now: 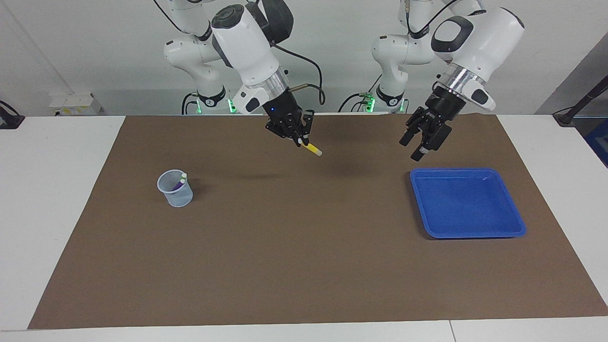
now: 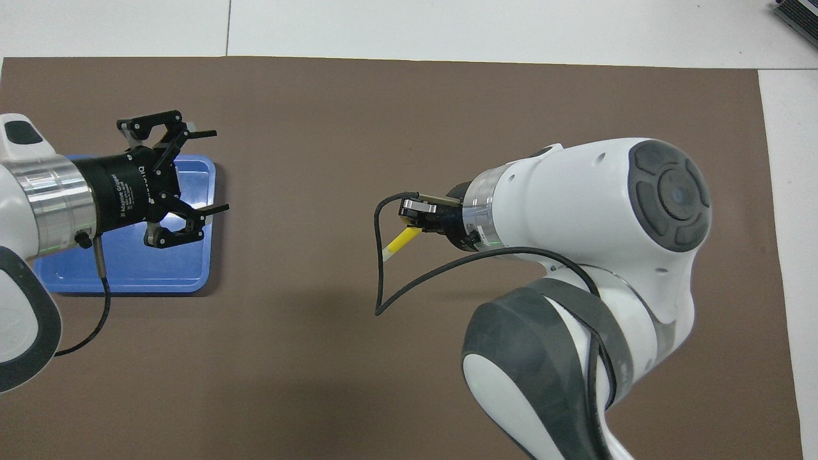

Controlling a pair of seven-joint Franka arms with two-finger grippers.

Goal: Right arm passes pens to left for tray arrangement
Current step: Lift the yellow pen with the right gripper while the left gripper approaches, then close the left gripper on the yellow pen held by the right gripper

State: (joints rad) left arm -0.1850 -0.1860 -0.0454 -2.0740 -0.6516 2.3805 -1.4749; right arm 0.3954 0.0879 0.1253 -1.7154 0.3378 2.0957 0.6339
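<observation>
My right gripper (image 1: 300, 138) (image 2: 412, 217) is shut on the yellow pen (image 1: 312, 150) (image 2: 400, 241), which hangs slanted over the mat's middle with its pale end pointing away from the fingers. My left gripper (image 1: 411, 148) (image 2: 214, 171) is open in the air over the blue tray's (image 1: 465, 204) (image 2: 185, 255) edge that faces the table's middle, its fingers aimed at the pen. Nothing lies in the tray. A purple pen (image 1: 177, 185) and a green pen (image 1: 183, 177) stand in the pale mesh cup (image 1: 175, 192).
The brown mat (image 1: 304, 247) covers most of the white table. The mesh cup stands toward the right arm's end and the tray toward the left arm's end. My right arm's elbow (image 2: 575, 358) hides the cup in the overhead view.
</observation>
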